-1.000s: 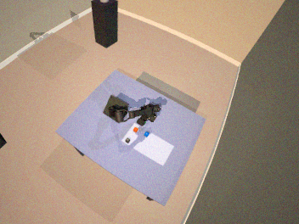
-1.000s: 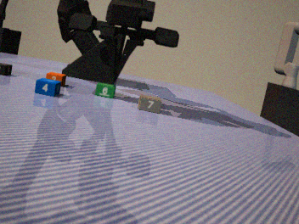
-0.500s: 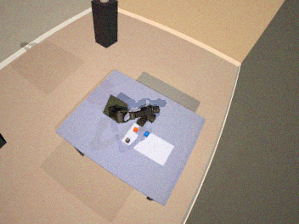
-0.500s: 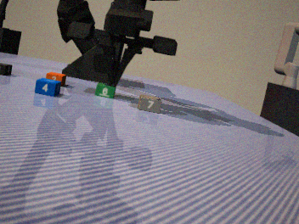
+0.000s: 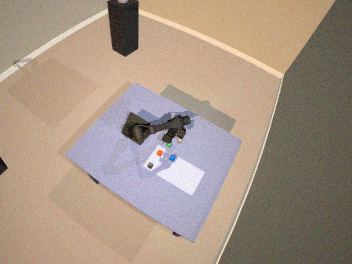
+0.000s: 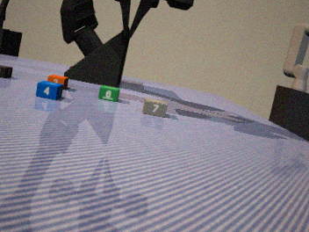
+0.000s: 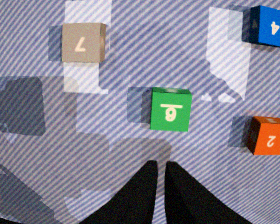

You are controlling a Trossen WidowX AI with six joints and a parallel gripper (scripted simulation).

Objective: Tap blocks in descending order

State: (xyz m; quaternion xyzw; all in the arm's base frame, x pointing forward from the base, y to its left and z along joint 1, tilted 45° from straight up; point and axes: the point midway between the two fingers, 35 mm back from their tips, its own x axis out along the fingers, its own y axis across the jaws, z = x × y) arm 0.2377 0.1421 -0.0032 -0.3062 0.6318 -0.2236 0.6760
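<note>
My gripper (image 6: 127, 38) (image 7: 160, 169) is shut with nothing between its tips, raised above the table. In the wrist view its tips show just below the green block. The green block (image 5: 169, 144) (image 6: 109, 93) (image 7: 170, 110) shows an underlined 6. The tan block (image 5: 180, 141) (image 6: 155, 107) (image 7: 80, 43) shows 7. The blue block (image 5: 172, 158) (image 6: 49, 90) (image 7: 266, 27) shows 4. The orange block (image 5: 159, 153) (image 6: 58, 81) (image 7: 266, 136) shows 2. A dark block (image 5: 150, 165) (image 6: 5, 71) has no readable digit and is outside the wrist view.
The blue-striped table (image 5: 120, 182) (image 6: 176, 173) carries the arm's dark base (image 5: 129, 127). White bright patches (image 5: 187, 176) lie near the blocks. A black pedestal (image 5: 124, 28) stands on the floor beyond the table. The tan and green blocks stand apart, as do blue and orange.
</note>
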